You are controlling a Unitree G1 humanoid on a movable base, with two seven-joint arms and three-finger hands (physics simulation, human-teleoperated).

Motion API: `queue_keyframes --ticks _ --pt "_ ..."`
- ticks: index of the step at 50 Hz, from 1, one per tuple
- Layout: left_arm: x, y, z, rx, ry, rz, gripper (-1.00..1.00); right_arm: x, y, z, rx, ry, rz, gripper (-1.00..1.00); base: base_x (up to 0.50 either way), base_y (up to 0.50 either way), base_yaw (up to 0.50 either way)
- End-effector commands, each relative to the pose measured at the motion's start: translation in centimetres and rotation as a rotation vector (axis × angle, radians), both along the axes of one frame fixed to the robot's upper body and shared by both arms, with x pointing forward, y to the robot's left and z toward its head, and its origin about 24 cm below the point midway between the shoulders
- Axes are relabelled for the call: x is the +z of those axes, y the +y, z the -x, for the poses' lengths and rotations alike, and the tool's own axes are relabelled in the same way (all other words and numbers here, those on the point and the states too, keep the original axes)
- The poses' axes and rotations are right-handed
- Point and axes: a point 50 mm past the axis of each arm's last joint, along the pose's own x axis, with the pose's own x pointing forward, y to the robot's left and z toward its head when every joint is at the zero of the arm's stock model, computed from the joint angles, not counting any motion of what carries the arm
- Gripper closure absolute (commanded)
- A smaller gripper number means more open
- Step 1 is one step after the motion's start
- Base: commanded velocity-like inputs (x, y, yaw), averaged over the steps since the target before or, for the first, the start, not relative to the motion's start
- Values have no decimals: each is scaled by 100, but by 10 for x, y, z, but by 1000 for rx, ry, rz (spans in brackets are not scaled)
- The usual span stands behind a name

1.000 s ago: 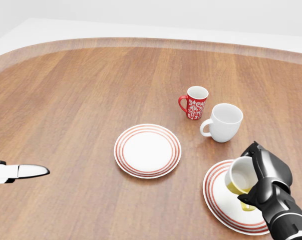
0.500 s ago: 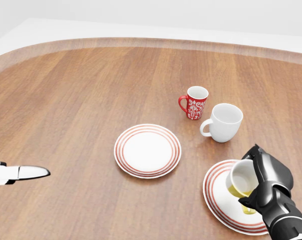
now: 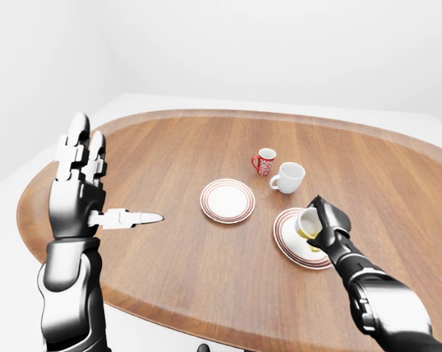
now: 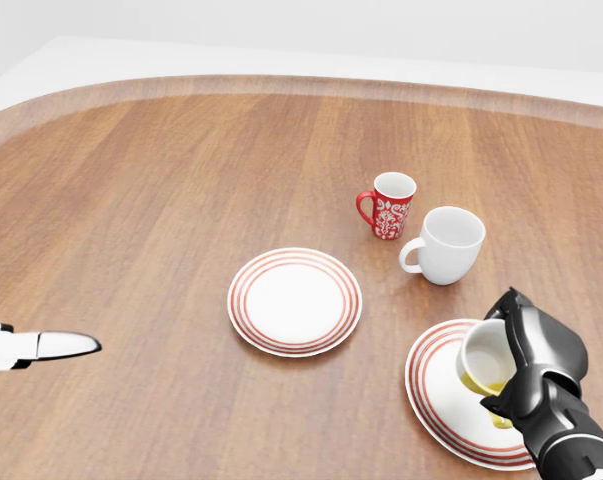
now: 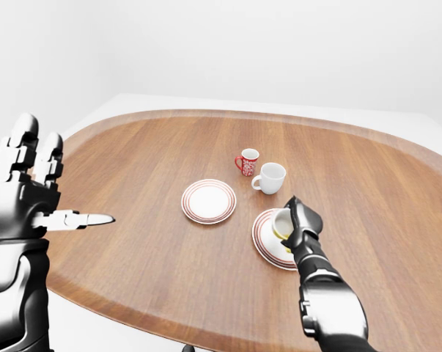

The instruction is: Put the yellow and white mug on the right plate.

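Yellow and white mug, tilted, mouth leftward, right hand gripping

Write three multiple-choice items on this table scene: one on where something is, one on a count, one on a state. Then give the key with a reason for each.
1. Where is the yellow and white mug in the head view?
A. Over the right plate
B. On the left plate
C. Beside the red mug

2. How many mugs are in view?
A. Two
B. Three
C. Four

3. What is the left hand doing?
A. Gripping a plate
B. Holding a mug
C. Raised, open and empty

Key: 1 A, the right hand holds it tilted above that plate at lower right. 2 B, a red one, a white mug and the yellow and white one. 3 C, its fingers are spread, clear of everything.
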Motion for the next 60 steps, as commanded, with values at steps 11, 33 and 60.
queue_keyframes --ticks 11,33,60 --pt "1 1 0 2 -2 -1 -97 0 -2 2 14 -6 86 100 0 0 0" --pt "-1 1 -1 3 3 1 -98 -8 -8 12 -18 37 109 100 0 0 0" --pt "-1 -1 0 -1 3 -3 -97 -16 -6 18 -23 58 99 100 0 0 0"
